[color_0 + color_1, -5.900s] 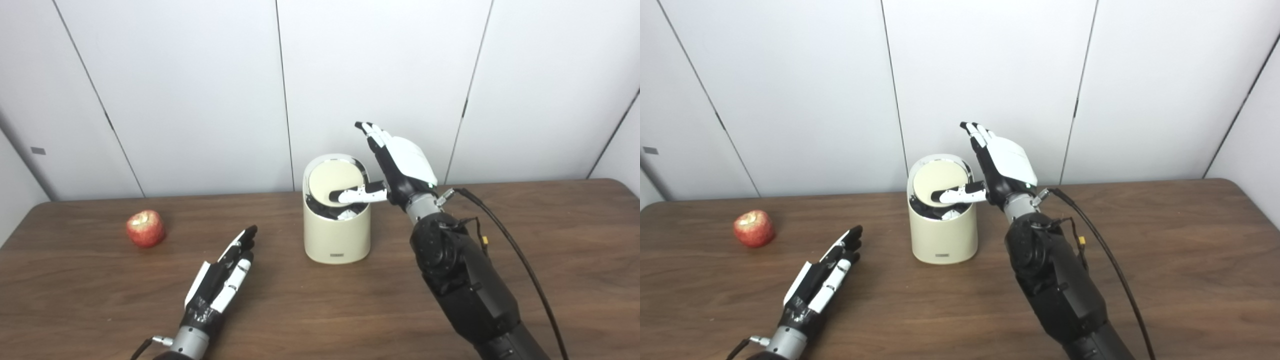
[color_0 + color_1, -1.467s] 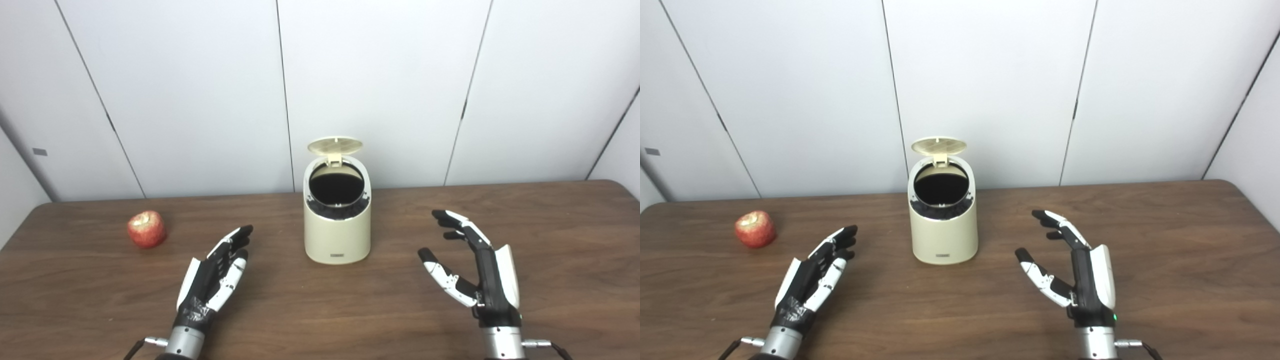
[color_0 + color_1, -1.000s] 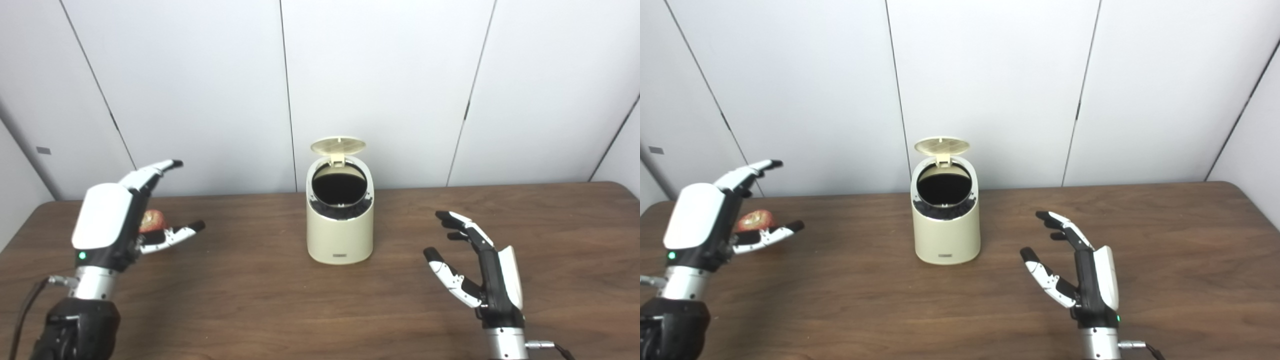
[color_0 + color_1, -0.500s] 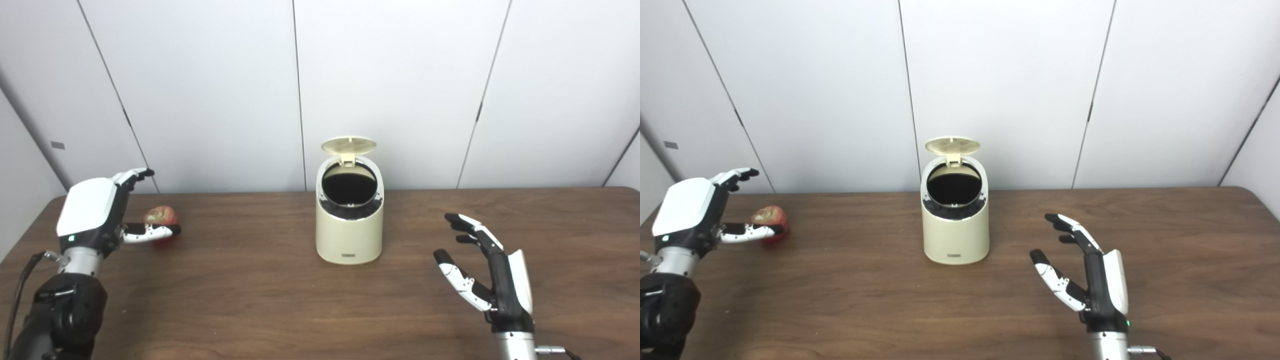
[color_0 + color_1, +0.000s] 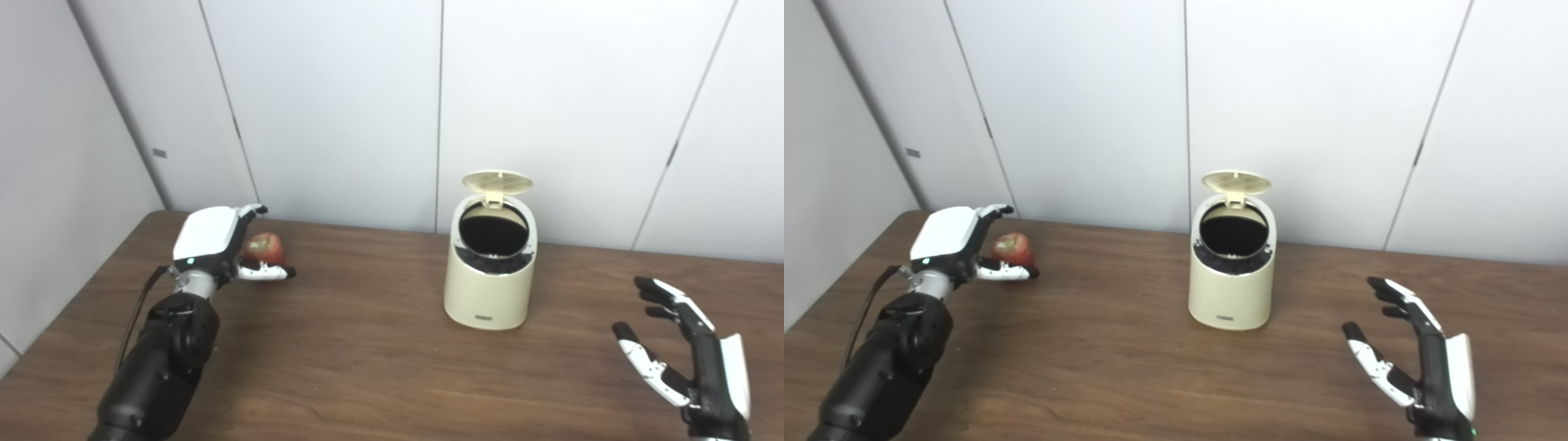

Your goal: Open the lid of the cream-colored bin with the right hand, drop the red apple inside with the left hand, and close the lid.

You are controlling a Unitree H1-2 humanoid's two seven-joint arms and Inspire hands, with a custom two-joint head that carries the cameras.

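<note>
The red apple (image 5: pixel 264 248) sits on the table at the far left. My left hand (image 5: pixel 211 236) is right beside it, fingers (image 5: pixel 252 209) arched over its top and the thumb (image 5: pixel 269 272) stretched in front; the fingers look spread, not closed on the fruit. The cream-colored bin (image 5: pixel 490 294) stands mid-table with its round lid (image 5: pixel 497 180) flipped up at the back, showing a dark inside. My right hand (image 5: pixel 692 361) hovers low at the front right, well away from the bin, palm toward it, open and holding nothing.
The brown wooden table (image 5: pixel 367 367) runs to its left edge just past my left arm. White wall panels (image 5: pixel 1090 92) stand close behind the bin and the apple.
The camera has turned left, shifting the whole picture right. My left hand has come down closer around the apple, thumb now in front of it. The right hand has moved away from the bin to the front right, and the lid stays up.
</note>
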